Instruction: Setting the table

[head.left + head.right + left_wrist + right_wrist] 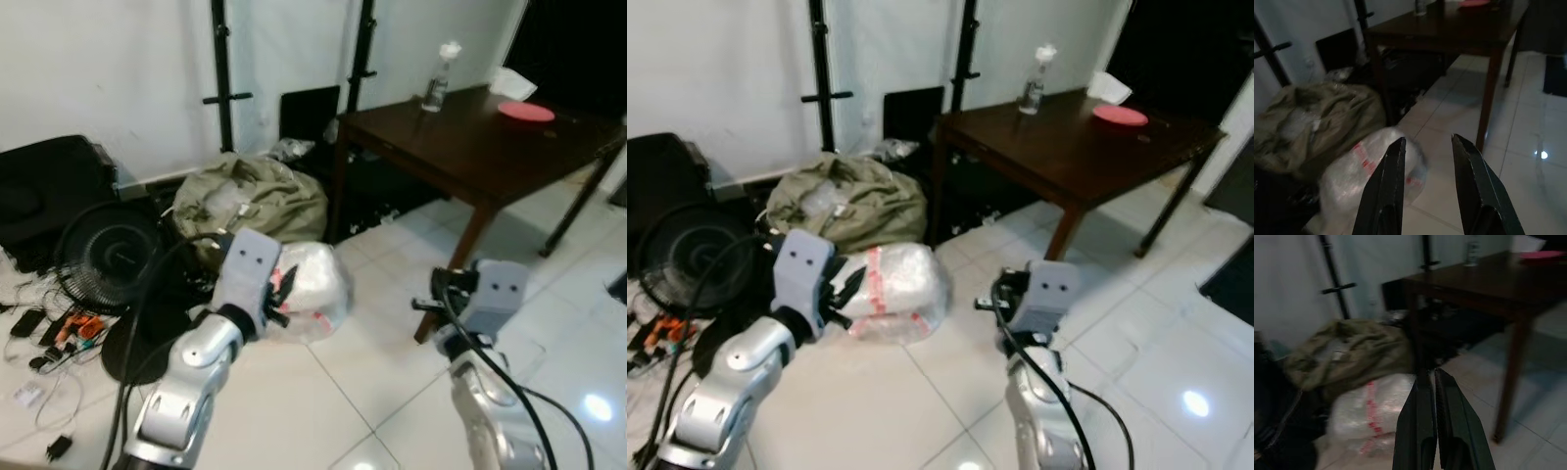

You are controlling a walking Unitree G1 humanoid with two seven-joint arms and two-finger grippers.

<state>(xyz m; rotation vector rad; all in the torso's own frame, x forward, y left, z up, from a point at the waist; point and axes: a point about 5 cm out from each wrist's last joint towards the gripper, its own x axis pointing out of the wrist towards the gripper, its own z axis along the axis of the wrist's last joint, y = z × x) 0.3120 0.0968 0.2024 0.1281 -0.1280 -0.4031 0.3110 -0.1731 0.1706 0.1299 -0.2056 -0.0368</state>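
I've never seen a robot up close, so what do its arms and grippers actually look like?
Both arms are rounded silver metal segments with black joints. Each wrist carries a pale grey boxy housing with two small dark dots. Thick black cables loop along the arms. The left gripper and right gripper each have two long, tapering, matte black fingers.

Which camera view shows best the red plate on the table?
The left eye view: the red plate lies whole and sharp on the dark table. The right eye view shows it similarly, slightly smaller. Both wrist views catch it as a dim red strip at the frame's upper edge.
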